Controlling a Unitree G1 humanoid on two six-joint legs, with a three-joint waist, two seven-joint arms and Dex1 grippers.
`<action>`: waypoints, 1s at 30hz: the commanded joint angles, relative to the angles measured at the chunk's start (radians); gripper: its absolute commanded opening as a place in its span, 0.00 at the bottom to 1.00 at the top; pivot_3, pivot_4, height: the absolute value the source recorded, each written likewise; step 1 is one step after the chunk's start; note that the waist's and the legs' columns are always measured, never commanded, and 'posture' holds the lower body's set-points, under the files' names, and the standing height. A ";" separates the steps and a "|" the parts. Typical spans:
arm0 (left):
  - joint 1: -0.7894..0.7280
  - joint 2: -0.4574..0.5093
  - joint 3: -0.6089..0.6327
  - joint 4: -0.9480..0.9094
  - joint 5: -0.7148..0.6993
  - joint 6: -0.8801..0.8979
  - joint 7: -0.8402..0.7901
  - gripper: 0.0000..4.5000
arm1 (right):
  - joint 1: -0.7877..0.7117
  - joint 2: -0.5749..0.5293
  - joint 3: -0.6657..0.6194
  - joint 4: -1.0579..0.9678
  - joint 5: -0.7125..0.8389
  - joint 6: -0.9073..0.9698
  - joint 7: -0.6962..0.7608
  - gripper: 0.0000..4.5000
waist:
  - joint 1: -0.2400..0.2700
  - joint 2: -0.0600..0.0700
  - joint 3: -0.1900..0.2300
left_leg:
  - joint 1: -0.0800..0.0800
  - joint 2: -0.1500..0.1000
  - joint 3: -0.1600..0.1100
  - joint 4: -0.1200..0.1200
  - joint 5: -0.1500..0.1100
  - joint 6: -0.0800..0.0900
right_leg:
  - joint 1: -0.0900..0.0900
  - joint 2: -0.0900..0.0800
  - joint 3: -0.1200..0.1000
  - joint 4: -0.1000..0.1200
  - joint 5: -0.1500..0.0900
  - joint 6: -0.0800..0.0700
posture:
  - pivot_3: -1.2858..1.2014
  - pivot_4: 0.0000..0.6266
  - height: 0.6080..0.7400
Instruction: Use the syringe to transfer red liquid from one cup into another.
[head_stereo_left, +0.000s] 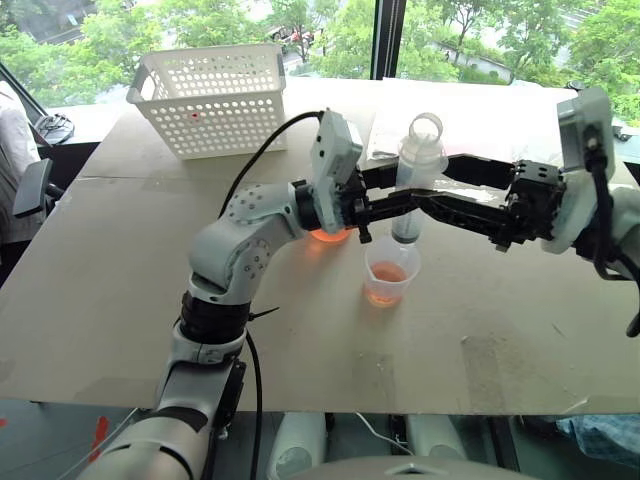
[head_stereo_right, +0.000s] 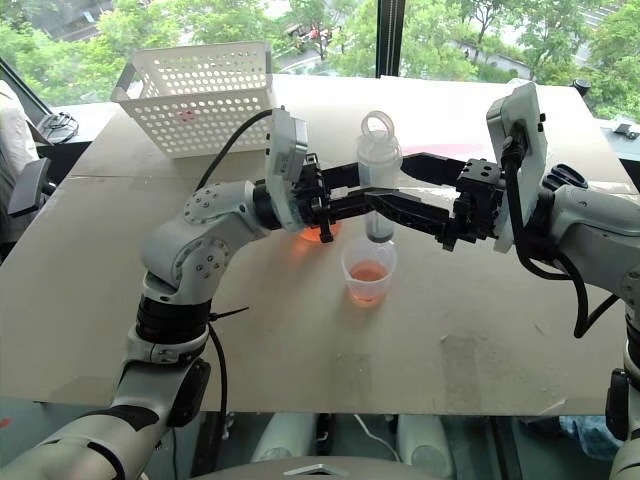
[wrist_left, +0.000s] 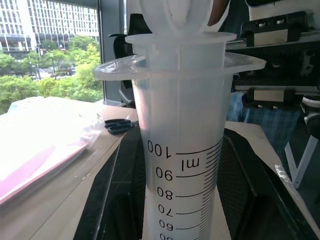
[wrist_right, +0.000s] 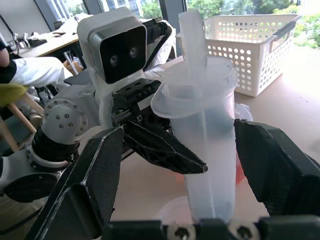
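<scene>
The syringe (head_stereo_left: 418, 170) stands upright in the air above the table (head_stereo_left: 120, 290), its short nozzle pointing down just over the smaller cup (head_stereo_left: 391, 272), which holds a shallow layer of red liquid (head_stereo_left: 388, 273). The white plunger with its ring top sticks up out of the barrel.

The left gripper (head_stereo_left: 405, 212) reaches in from the left side and has its two black fingers clamped on the clear barrel; in the left wrist view the printed scale on the barrel sits right between the dark fingers (wrist_left: 112, 200), which press against it on either side, below the flange.

The right gripper (head_stereo_right: 395, 185) comes in from the right at about the same height. Its jaws stand apart, one finger on each side of the syringe: in the right wrist view the barrel rises in the gap between the two broad black fingers (wrist_right: 272, 165), with clear space showing between each finger and the plastic. It does not hold the syringe.

The larger cup (head_stereo_left: 330, 236) sits behind the left wrist, mostly hidden, visible as an orange-red glow on the table beside the smaller cup.

A white perforated basket (head_stereo_left: 212, 98) stands at the far left part of the table, well apart from the cups.
</scene>
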 joint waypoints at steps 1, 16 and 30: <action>-0.065 -0.011 0.122 -0.023 -0.144 0.108 0.096 0.30 | 0.056 -0.025 -0.089 -0.021 -0.015 -0.057 0.103 0.86 | 0.003 0.000 0.000 | 0.000 0.000 0.000 0.000 0.000 0.000 | 0.000 0.000 0.000 0.000 0.000 0.000 | 0.52 0.24 1.00; -0.218 0.505 0.526 0.385 -0.863 0.874 0.724 0.30 | 0.436 -0.021 -0.151 -0.090 -0.460 -0.464 0.712 0.86 | -0.010 0.000 0.000 | 0.002 0.001 -0.003 0.000 0.000 0.000 | 0.001 0.003 -0.001 0.001 0.000 0.001 | 0.52 0.24 1.00; -0.172 0.710 0.028 0.735 -0.391 0.825 0.435 0.30 | 0.568 -0.006 -0.137 0.013 -0.577 -0.575 0.869 0.86 | 0.021 -0.001 0.000 | 0.017 0.000 0.000 -0.001 0.000 -0.001 | 0.015 0.001 -0.001 -0.001 -0.002 -0.003 | 0.52 0.24 1.00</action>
